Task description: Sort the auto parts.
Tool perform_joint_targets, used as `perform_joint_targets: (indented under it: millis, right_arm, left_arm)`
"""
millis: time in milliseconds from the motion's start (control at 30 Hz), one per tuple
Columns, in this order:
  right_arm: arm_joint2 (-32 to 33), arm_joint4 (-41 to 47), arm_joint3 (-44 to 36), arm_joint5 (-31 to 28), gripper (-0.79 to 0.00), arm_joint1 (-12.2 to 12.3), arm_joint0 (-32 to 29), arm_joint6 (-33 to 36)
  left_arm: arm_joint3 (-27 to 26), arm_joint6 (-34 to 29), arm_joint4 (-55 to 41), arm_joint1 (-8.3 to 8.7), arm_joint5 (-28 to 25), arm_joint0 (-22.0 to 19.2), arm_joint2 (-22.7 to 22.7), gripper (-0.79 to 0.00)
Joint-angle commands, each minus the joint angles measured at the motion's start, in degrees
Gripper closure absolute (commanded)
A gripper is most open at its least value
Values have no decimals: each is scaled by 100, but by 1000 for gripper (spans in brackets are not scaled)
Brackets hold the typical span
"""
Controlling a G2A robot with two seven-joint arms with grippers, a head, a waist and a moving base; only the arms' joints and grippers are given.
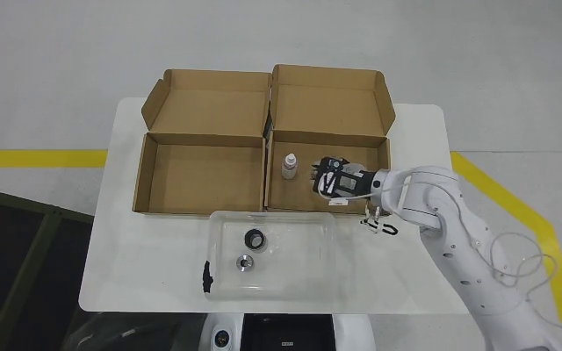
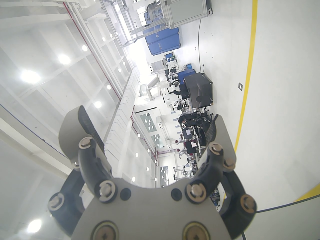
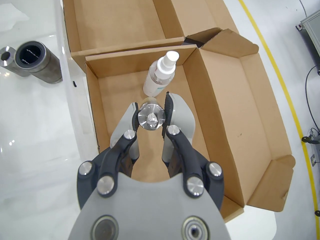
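The right gripper [image 3: 152,109] was clamped on a shiny flanged metal part [image 3: 151,120], pinched between both pads above the floor of the right-hand cardboard box [image 3: 225,96]. A white spray bottle [image 3: 160,76] stood just beyond the fingertips, very near the part. Off to one side of the jaws, outside the box, a dark steel bushing [image 3: 37,62] and a smaller silver cylinder [image 3: 6,58] sat in the clear plastic tray [image 3: 32,116]. The left gripper [image 2: 150,120] was spread wide, with nothing between its pads.

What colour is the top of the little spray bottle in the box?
White. The right wrist view shows the spray bottle best.
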Motion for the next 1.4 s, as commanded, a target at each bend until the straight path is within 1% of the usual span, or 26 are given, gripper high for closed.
perform_joint_targets:
  millis: [0, 367, 600, 767, 800, 833, 900, 933, 967, 1000, 1133, 1367]
  right_arm:
    - [-71, -38, 157, -17, 0, -14, 175, 153]
    - [-761, -182, 1039, 252, 0, -195, 769, 150]
    - [-1302, -357, 1509, 295, 0, -353, 1131, 245]
    - [-1499, -408, 1794, 390, 0, -439, 1293, 215]
    - [-1514, -428, 1845, 407, -49, -447, 1303, 217]
    - [-1527, -445, 1876, 403, -74, -452, 1309, 219]
    - [-1526, -447, 1897, 404, -234, -458, 1306, 197]
    - [-1534, -436, 1885, 371, -348, -459, 1293, 194]
    - [-1532, -410, 1877, 340, -505, -460, 1286, 190]
    - [-1531, -395, 1856, 333, -779, -462, 1283, 209]
    - [-1487, -353, 1703, 411, -785, -472, 1288, 156]
    - [-1179, -80, 1397, 317, -785, -400, 1195, 445]
  left_arm:
    - [0, 0, 0, 0, 0, 0, 0, -785]
    - [0, 0, 0, 0, 0, 0, 0, -785]
    - [0, 0, 0, 0, 0, 0, 0, -785]
    - [0, 0, 0, 0, 0, 0, 0, -785]
    - [0, 0, 0, 0, 0, 0, 0, -785]
    - [0, 0, 0, 0, 0, 0, 0, -785]
    - [0, 0, 0, 0, 0, 0, 0, -785]
    - [0, 0, 0, 0, 0, 0, 0, -785]
    - [0, 0, 0, 0, 0, 0, 0, -785]
    - [0, 0, 0, 0, 0, 0, 0, -785]
    - [0, 0, 0, 0, 0, 0, 0, -785]
    - [0, 0, 0, 0, 0, 0, 0, -785]
